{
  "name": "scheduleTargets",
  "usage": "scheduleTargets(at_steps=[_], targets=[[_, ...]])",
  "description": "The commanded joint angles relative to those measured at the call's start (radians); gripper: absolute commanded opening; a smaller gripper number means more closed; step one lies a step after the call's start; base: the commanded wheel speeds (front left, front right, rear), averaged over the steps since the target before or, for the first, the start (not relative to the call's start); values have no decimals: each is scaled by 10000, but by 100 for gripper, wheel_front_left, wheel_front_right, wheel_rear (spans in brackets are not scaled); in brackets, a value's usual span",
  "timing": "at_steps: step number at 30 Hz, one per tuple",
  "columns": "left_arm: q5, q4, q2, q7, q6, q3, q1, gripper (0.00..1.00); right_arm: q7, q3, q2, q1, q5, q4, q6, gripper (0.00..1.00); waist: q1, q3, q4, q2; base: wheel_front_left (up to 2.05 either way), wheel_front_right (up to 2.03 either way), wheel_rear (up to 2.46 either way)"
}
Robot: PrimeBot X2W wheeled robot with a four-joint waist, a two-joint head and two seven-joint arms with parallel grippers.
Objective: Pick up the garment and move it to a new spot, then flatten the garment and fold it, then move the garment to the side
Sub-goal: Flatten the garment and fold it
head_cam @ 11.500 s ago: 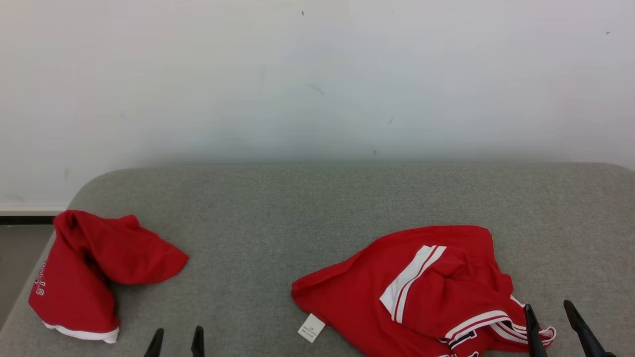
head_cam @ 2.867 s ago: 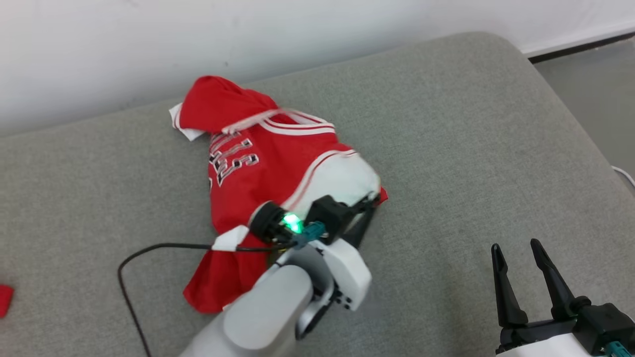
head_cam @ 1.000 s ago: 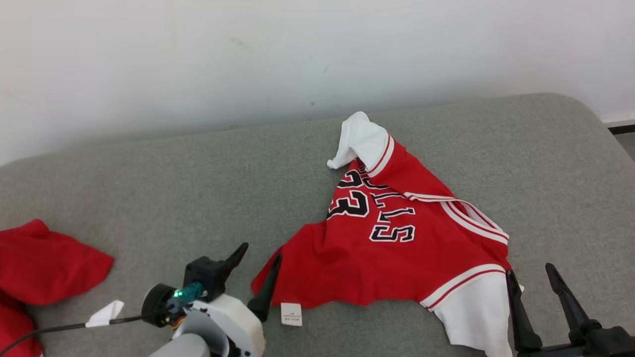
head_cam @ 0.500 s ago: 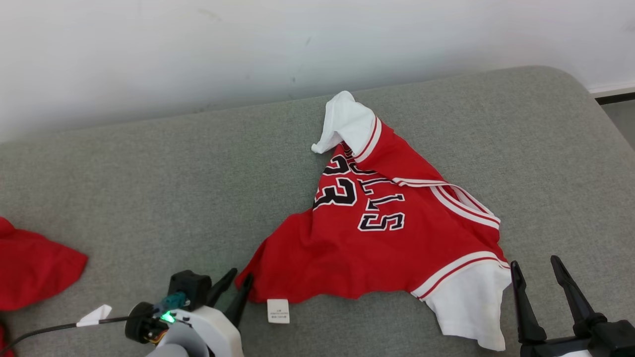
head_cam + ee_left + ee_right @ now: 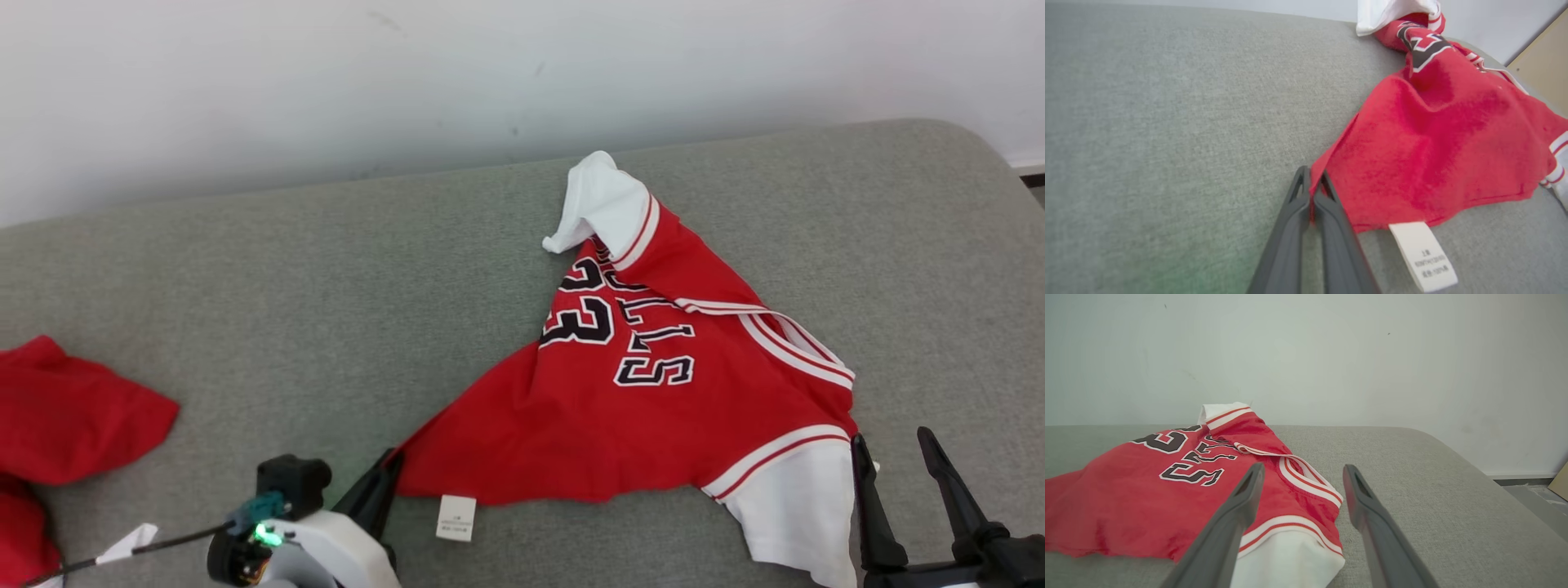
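One red knit garment [image 5: 653,408], white-sleeved and stripe-trimmed, lies rumpled in a rough triangle on the grey woven worktop [image 5: 245,310] between my jaws. My left jaws, held low, pinch its pointed hem corner [image 5: 1319,179]; my right jaws stand spread beside its white sleeve [image 5: 804,506].

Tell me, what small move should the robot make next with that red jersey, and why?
Probably lower the open right fingers onto the white sleeve near them and close. The left fingers pinch the opposite corner of the red jersey, which lies rumpled on the grey cushion, so a second grip would let both arms stretch it flat.
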Motion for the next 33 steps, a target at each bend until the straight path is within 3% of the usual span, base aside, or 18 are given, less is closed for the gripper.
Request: scheduleTargets(at_steps=[1, 14, 18, 23, 24, 25, 26, 27, 33], targets=[[-44, -282, 134, 0, 113, 115, 384, 0, 12, -52, -17, 151, -44, -56, -20, 100, -1, -85, 205, 0, 0, 0, 0], [-468, -3726, 694, 773, 1450, -101, 2560, 0, 12, 79, -168, 255, -31, -41, -20, 100, -1, -308, 1117, 0, 0, 0, 0], [-204, -3599, 555, 699, 1655, -7, 2071, 0, 10, 217, -193, 115, -16, 6, -19, 100, -1, -249, 1038, 0, 0, 0, 0], [127, -2497, 350, 533, 1809, 107, 1416, 0, 10, 300, -203, 86, -37, 53, -20, 100, -1, -267, 750, 0, 0, 0, 0], [139, -2238, 287, 500, 1784, 124, 1346, 15, 12, 289, -205, 114, -45, 64, -19, 100, -1, -290, 702, 0, 0, 0, 0], [238, -1991, 289, 467, 1767, 89, 1295, 42, 10, 274, -212, 143, -46, 76, -20, 100, -1, -317, 661, 0, 0, 0, 0], [318, -1769, 300, 398, 1779, 78, 1246, 82, 10, 271, -215, 171, -51, 102, -19, 100, -1, -362, 618, 0, 0, 0, 0], [269, -1557, 272, 343, 1820, 158, 1241, 100, 10, 249, -221, 208, -62, 115, -20, 100, -1, -410, 595, 0, 0, 0, 0], [901, -982, 299, 16, 2200, 506, 1619, 100, 12, -29, -318, 465, -98, 133, -20, 100, -1, -874, 768, 0, 0, 0, 0]])
